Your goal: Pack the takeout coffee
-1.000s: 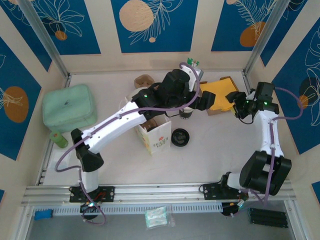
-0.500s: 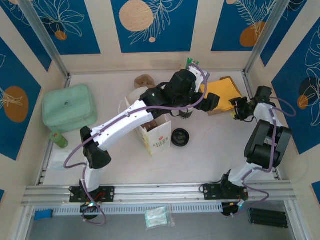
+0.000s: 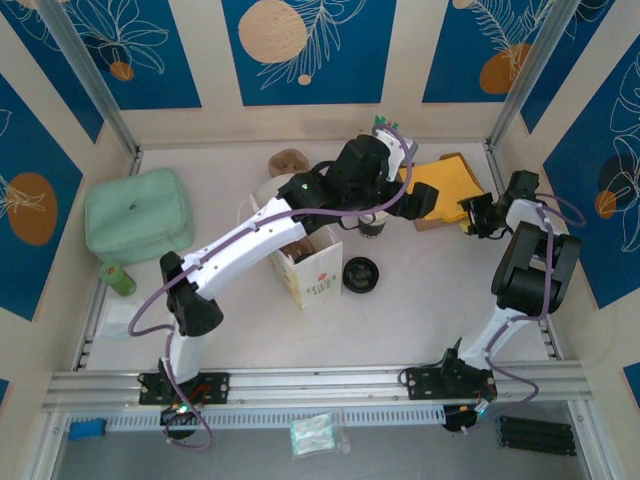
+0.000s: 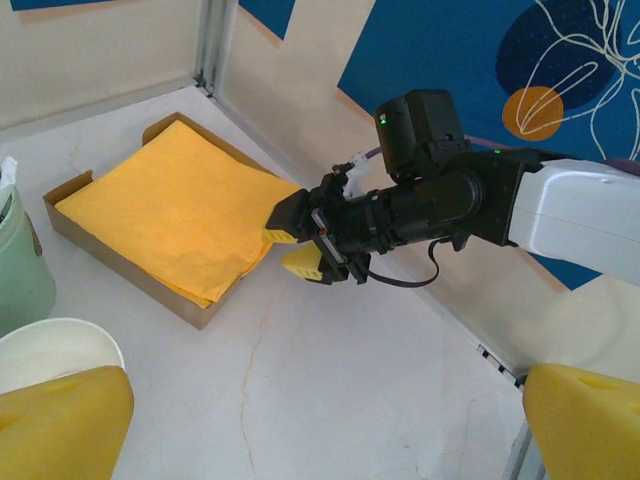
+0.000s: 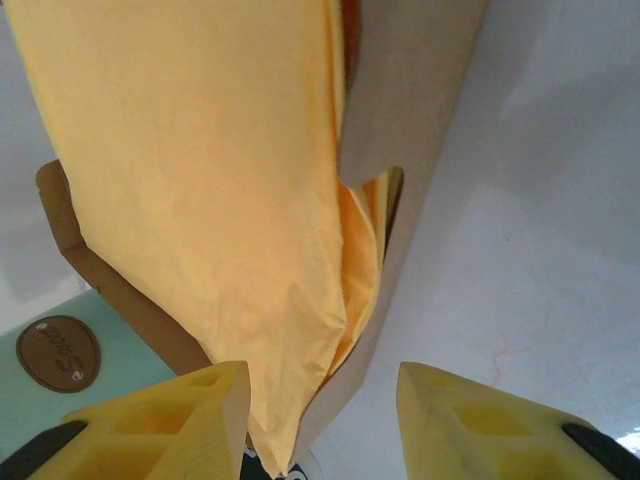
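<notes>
The paper (image 4: 170,200) is yellow, its tray (image 4: 125,272) brown, the surface (image 4: 300,400) pale with faint veins. The cup (image 3: 372,228) is white above a black band, the lid (image 3: 361,273) black, the pouch (image 3: 138,215) mint green. The wall panels (image 3: 150,50) are blue with white leaf outlines and orange discs.

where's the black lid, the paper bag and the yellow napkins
black lid (image 3: 360,273), top external view, its centre
paper bag (image 3: 318,280), top external view, printed front face
yellow napkins (image 4: 175,205), left wrist view, middle of the top sheet
</notes>
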Robot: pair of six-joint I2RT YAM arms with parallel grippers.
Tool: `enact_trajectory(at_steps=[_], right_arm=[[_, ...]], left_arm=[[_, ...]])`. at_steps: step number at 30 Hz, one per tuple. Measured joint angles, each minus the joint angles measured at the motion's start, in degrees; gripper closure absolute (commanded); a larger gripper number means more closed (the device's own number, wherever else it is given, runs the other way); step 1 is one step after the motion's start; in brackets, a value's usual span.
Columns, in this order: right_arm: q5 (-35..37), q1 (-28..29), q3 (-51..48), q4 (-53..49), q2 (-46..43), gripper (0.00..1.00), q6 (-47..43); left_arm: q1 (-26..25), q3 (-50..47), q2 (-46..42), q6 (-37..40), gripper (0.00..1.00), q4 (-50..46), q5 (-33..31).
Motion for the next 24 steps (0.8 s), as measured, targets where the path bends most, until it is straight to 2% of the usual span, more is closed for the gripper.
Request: enact_trajectory(at_steps=[16,24], right_arm=[[5.6,4.6,1.7,-0.6,0.6,0.60,2.3],[9.8,5.1,1.7,-0.9,0.6,0.61,4.4]], left_arm=[[0.7,0.6,1.1,-0.1,0.01,0.3,1.5],[1.4,0.6,1.1,-0.1,0.00,0.3,2.6]])
